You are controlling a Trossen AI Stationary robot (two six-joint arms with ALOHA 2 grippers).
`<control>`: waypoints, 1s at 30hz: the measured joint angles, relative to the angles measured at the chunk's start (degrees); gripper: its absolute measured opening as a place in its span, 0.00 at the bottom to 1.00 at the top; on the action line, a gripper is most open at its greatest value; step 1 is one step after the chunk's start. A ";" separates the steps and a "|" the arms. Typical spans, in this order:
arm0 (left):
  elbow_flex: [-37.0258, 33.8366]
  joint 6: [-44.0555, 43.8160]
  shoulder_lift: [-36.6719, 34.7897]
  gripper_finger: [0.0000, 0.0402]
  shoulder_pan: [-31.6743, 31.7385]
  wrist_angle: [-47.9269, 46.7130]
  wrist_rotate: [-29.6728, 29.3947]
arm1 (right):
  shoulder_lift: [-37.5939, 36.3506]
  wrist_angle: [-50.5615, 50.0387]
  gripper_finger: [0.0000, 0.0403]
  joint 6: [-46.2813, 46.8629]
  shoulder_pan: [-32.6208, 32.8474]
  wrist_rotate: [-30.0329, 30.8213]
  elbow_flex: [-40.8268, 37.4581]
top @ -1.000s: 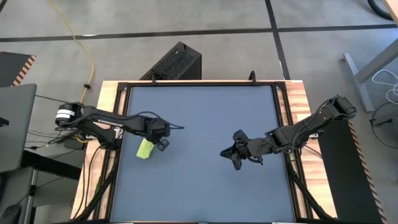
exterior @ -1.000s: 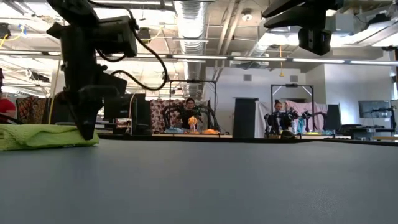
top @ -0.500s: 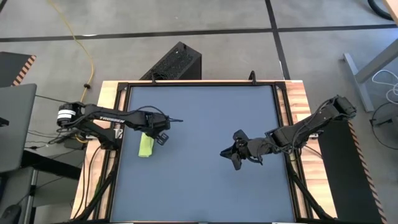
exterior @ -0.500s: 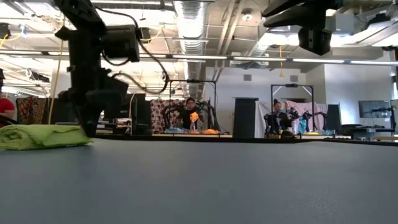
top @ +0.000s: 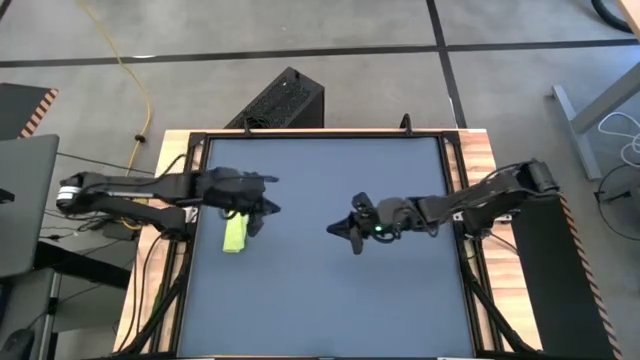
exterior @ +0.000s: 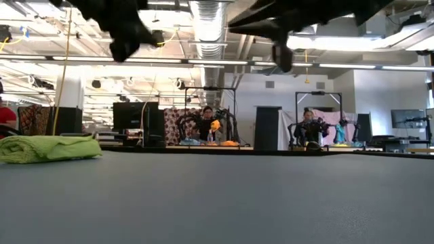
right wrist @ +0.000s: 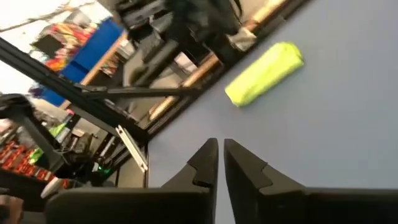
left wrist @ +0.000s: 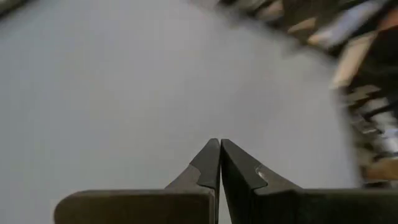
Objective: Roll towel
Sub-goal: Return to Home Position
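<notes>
On the left side of the dark blue-grey mat (top: 320, 300), close to its left edge, we find the towel (top: 234, 236). It is lime-green and rolled into a short, thick bundle. It lies alone on the mat, with its long side running roughly from the front to the back of the table (top: 482, 160). In the low view we see the towel (exterior: 47, 148) lying flat on the surface at the far left, and nothing touches it. The right wrist view shows the towel (right wrist: 265, 73) as a compact roll.

Just beside the towel, a little behind it and toward the middle of the mat, we see the left gripper (top: 262, 208). In the low view this arm is high above the surface, so the gripper is apart from the towel. In the left wrist view its two fingers (left wrist: 208, 165) are pressed together and hold nothing.

The right gripper (top: 340, 229) hangs over the middle of the mat, well apart from the towel. Its fingers (right wrist: 202, 163) are almost closed and empty.

Behind the table a black box (top: 285, 100) stands on the grey floor, and a yellow cable (top: 125, 60) runs across this floor. Far in the room, the low view shows one person (exterior: 205, 123) and a second person (exterior: 308, 127).
</notes>
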 joint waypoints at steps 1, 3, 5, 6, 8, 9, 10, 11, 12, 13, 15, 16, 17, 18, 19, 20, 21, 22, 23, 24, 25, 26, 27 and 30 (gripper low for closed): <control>-1.42 0.78 -2.29 0.00 -0.96 3.17 0.80 | 1.42 2.88 0.12 -1.16 -0.41 -0.54 0.04; -4.18 3.17 -7.54 0.00 -1.97 8.78 2.13 | 2.79 5.10 0.07 -3.76 -1.02 -1.12 0.35; -6.97 3.85 -13.74 0.00 -1.95 12.70 3.11 | 2.85 5.50 0.03 -6.28 -1.52 -1.56 0.86; -8.44 4.05 -16.78 0.00 -1.82 14.04 3.26 | 2.19 5.39 0.03 -7.75 -1.80 -1.67 0.90; -11.52 4.10 -22.66 0.00 -1.72 16.04 3.01 | 0.57 4.24 0.04 -11.01 -2.42 -1.88 0.90; -13.24 4.09 -25.22 0.00 -1.74 16.41 2.47 | -0.48 3.67 0.04 -12.69 -2.86 -2.14 0.90; -15.07 4.09 -27.69 0.00 -1.74 16.66 1.64 | -1.79 1.88 0.04 -14.27 -3.38 -2.68 0.92; -16.77 3.89 -29.77 0.00 -1.76 16.94 0.64 | -3.16 -0.20 0.04 -15.78 -4.09 -3.65 0.92; -18.31 3.40 -31.87 0.00 -1.76 17.32 -0.45 | -4.36 -2.08 0.04 -17.03 -4.85 -4.63 0.92; -19.93 3.17 -34.31 0.00 -1.76 17.24 -1.83 | -5.89 -4.92 0.04 -18.12 -5.71 -5.27 0.94; -22.42 3.05 -38.08 0.00 -1.76 17.27 -4.06 | -8.58 -10.76 0.03 -20.60 -7.56 -6.88 0.90; -23.34 2.83 -39.95 0.00 -1.74 17.26 -4.87 | -9.94 -13.10 0.03 -22.03 -8.46 -7.75 0.90; -24.24 2.62 -41.44 0.00 -1.74 17.12 -5.98 | -11.32 -15.75 0.03 -23.24 -9.46 -8.33 0.90; -25.05 2.61 -42.57 0.00 -1.74 17.34 -6.68 | -12.62 -17.92 0.03 -24.44 -10.43 -8.84 0.88; -25.93 2.65 -43.65 0.00 -1.74 17.58 -7.01 | -13.95 -19.40 0.03 -25.59 -11.34 -9.54 0.87; -26.94 2.63 -44.62 0.00 -1.74 17.16 -7.36 | -15.26 -21.19 0.03 -26.60 -12.08 -9.73 0.90; -27.90 2.60 -45.30 0.00 -1.74 16.88 -7.72 | -16.52 -23.02 0.03 -27.49 -12.66 -9.80 0.86; -28.67 2.53 -45.86 0.00 -1.74 17.27 -8.03 | -17.84 -23.86 0.03 -28.40 -13.18 -9.94 0.50; -29.54 2.29 -46.42 0.00 -1.74 17.94 -8.41 | -19.35 -23.86 0.03 -29.12 -13.75 -10.65 -0.42; -30.52 1.95 -46.82 0.00 -1.74 18.13 -8.72 | -20.90 -23.83 0.03 -29.38 -14.35 -11.30 -1.75; -31.45 1.65 -47.13 0.00 -1.74 18.58 -9.10 | -22.51 -23.77 0.03 -29.36 -14.95 -11.64 -3.23; -32.35 1.31 -47.37 0.00 -1.74 19.38 -9.22 | -24.32 -23.53 0.03 -29.10 -15.39 -11.68 -4.87; -33.29 0.81 -47.45 0.00 -1.74 20.47 -9.26 | -26.08 -23.08 0.03 -28.45 -15.74 -11.76 -6.84; -35.37 -0.56 -47.46 0.00 -1.74 24.44 -9.28 | -30.61 -19.68 0.03 -26.29 -16.33 -11.73 -12.65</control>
